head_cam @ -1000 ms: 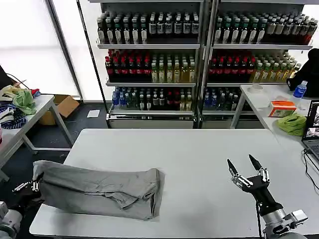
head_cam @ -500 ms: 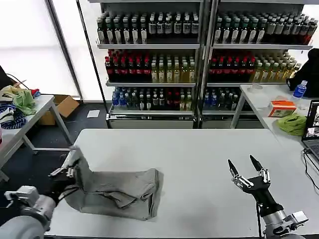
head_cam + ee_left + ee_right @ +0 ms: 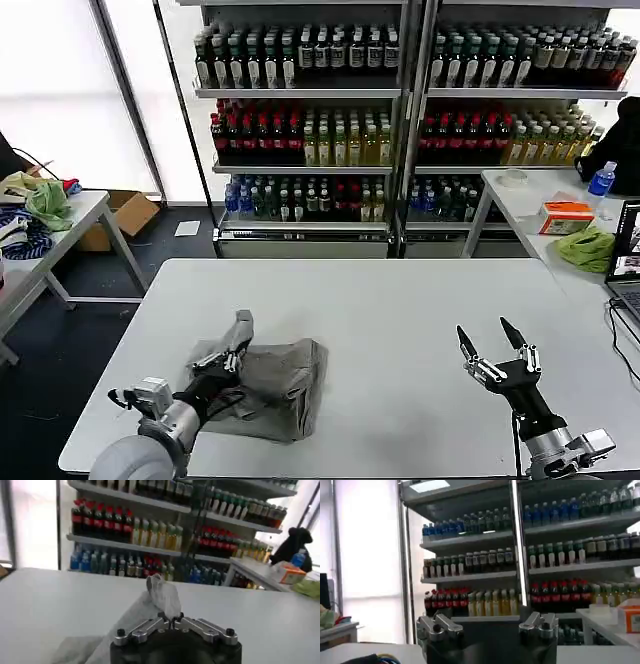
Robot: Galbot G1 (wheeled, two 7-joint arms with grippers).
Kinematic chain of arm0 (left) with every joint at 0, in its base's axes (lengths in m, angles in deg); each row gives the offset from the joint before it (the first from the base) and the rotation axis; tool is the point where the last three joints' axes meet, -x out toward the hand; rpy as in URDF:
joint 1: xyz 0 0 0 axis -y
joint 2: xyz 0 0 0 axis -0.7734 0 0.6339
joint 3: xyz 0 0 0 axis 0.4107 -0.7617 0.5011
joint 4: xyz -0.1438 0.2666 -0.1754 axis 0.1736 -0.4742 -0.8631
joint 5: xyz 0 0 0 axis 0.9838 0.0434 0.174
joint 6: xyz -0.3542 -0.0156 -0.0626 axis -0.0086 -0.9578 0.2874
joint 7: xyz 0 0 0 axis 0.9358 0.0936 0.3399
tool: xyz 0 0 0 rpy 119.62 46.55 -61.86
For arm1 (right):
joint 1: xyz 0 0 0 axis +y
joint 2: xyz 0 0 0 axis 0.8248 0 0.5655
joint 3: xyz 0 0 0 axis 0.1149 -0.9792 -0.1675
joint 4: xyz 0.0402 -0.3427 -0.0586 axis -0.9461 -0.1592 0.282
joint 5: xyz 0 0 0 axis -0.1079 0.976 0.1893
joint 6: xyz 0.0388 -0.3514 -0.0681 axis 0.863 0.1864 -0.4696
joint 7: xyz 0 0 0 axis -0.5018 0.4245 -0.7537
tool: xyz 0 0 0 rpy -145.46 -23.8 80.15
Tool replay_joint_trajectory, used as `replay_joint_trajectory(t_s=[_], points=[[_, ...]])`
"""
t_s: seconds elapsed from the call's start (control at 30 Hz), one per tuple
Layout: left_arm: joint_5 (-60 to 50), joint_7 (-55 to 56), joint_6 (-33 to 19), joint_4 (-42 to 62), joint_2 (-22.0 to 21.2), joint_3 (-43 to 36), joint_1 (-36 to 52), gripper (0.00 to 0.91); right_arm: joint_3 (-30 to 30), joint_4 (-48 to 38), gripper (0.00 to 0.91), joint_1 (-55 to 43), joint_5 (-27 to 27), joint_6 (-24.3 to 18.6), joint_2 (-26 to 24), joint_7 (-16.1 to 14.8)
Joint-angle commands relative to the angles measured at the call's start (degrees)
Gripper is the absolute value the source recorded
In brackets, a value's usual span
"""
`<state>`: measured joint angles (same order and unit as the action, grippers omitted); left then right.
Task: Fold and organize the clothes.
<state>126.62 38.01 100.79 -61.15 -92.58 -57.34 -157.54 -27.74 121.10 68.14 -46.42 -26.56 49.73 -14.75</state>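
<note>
The left gripper [image 3: 235, 350] is clamped on a pinch of a light grey shirt [image 3: 275, 385], holding that edge up above the bunched cloth. In the left wrist view the fingers [image 3: 172, 620] meet on a raised fold of the shirt [image 3: 162, 592]. The rest of the garment lies crumpled on the near left part of the white table [image 3: 400, 300], just beside the front edge. The right gripper [image 3: 495, 345] hovers over the near right part of the table, well apart from the shirt, its 2 prongs spread wide and holding nothing. Behind the table, shelving racks [image 3: 400, 100] carry rows of bottled drinks. A cardboard box [image 3: 130, 212] sits on the floor at the left, its contents impossible to tell.
</note>
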Motion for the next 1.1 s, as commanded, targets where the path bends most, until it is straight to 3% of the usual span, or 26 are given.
replay_joint_trajectory(t_s=[0.03, 0.27, 0.3, 0.33, 0.6, 0.9, 1.1], points=[[1.4, 2.5, 1.0, 2.5, -1.4, -11.1, 7.3, 0.010, 0.0, 0.0, 0.907, 0.1, 0.2, 0.1, 0.3, -0.1], [3.1, 2.7, 2.8, 2.4, -1.1, -12.6, 9.8, 0.040, -0.1, -0.4, 0.907, 0.5, 0.7, -0.2, 0.6, -0.2], [2.9, 2.8, 3.6, 3.3, -1.6, -12.9, 10.2, 0.665, -0.1, -0.2, 0.907, 0.5, 0.7, -0.1, 0.6, -0.2], [2.6, 2.8, 4.1, 3.7, -1.9, -13.0, 10.5, 0.907, -0.1, 0.0, 0.907, 0.5, 0.7, -0.1, 0.7, -0.1], [0.3, 1.6, 6.0, 3.5, -3.1, -12.8, 8.5, 0.907, 0.3, 0.2, 0.907, 0.6, 0.6, 0.1, 0.6, 0.2], [1.3, 1.6, 5.8, -5.3, -3.0, -7.8, 3.8, 0.907, -0.2, 1.4, 0.907, 0.1, 0.5, 0.7, 0.4, 0.1], [1.3, -1.0, 6.0, -9.0, -1.4, 4.9, -2.9, 0.907, -0.3, 1.9, 0.907, 0.4, 0.4, 0.5, 0.0, 0.0]])
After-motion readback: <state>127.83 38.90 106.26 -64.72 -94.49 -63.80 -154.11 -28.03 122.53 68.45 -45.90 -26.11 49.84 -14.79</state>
